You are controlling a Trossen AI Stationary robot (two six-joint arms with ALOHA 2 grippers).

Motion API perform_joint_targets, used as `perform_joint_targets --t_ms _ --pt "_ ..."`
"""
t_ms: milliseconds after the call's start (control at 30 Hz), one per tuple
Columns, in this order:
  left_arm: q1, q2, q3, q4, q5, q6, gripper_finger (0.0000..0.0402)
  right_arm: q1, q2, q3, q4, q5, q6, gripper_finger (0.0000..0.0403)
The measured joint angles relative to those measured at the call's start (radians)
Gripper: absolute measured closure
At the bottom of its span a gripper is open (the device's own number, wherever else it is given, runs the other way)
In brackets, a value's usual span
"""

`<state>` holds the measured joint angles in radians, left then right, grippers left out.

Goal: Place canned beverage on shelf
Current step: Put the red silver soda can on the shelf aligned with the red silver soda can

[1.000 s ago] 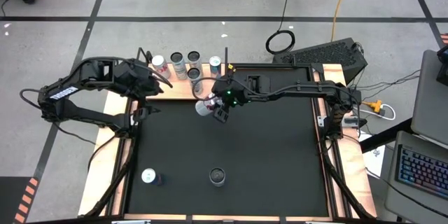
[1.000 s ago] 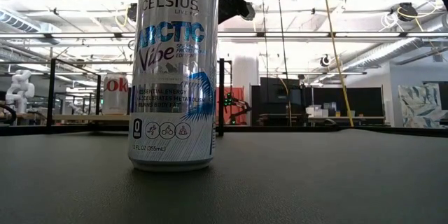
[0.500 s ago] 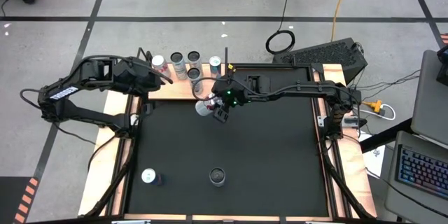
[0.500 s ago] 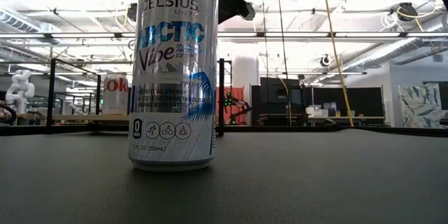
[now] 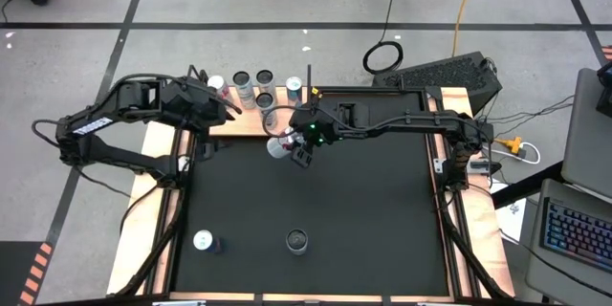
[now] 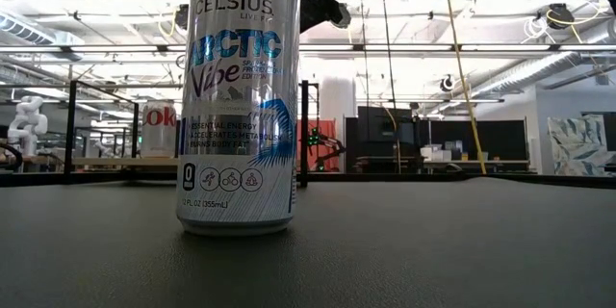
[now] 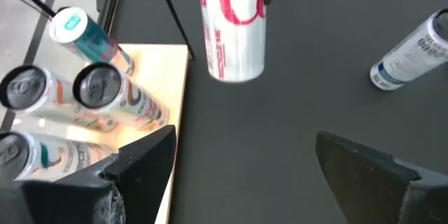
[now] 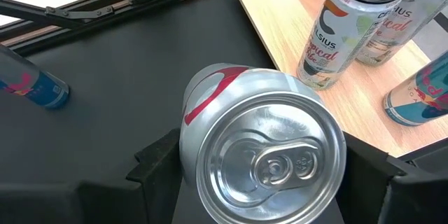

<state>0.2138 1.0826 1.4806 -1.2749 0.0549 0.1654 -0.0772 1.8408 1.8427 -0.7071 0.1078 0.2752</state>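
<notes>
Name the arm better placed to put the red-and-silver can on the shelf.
Right. The right gripper already holds the red-and-silver can beside the shelf. The left gripper is open and empty.

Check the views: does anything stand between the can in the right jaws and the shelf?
Nothing visible does. The right gripper holds the red-and-silver can beside the shelf; the cans already standing there crowd its edge.

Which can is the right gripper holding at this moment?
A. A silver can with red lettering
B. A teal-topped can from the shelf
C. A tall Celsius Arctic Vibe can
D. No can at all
A: the right wrist view shows the silver can with red lettering between the right gripper's fingers, beside the shelf edge, above the black mat.
</notes>
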Motion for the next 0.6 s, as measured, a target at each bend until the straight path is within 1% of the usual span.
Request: perform_joint_targets --t_ms 133,233,333,467,600 --pt "0.0 0.005 -0.018 0.042 0.011 0.008 0.0056 0.0 0.0 0.0 0.0 0.0 0.0 0.0142" --pt "0.0 0.01 -0.021 0.04 -0.02 0.078 0.0056 0.0 0.0 0.0 0.0 0.0 0.004 0.0142" --pt "0.0 0.012 -0.022 0.041 -0.045 0.106 0.0056 0.0 0.0 0.0 0.0 0.0 0.016 0.0142" --pt "0.0 0.014 -0.022 0.041 -0.096 0.071 0.0056 0.0 0.0 0.0 0.0 0.0 0.023 0.0142" --pt "0.0 0.024 -0.022 0.036 -0.157 -0.052 0.0056 0.0 0.0 0.0 0.0 0.0 0.023 0.0142"
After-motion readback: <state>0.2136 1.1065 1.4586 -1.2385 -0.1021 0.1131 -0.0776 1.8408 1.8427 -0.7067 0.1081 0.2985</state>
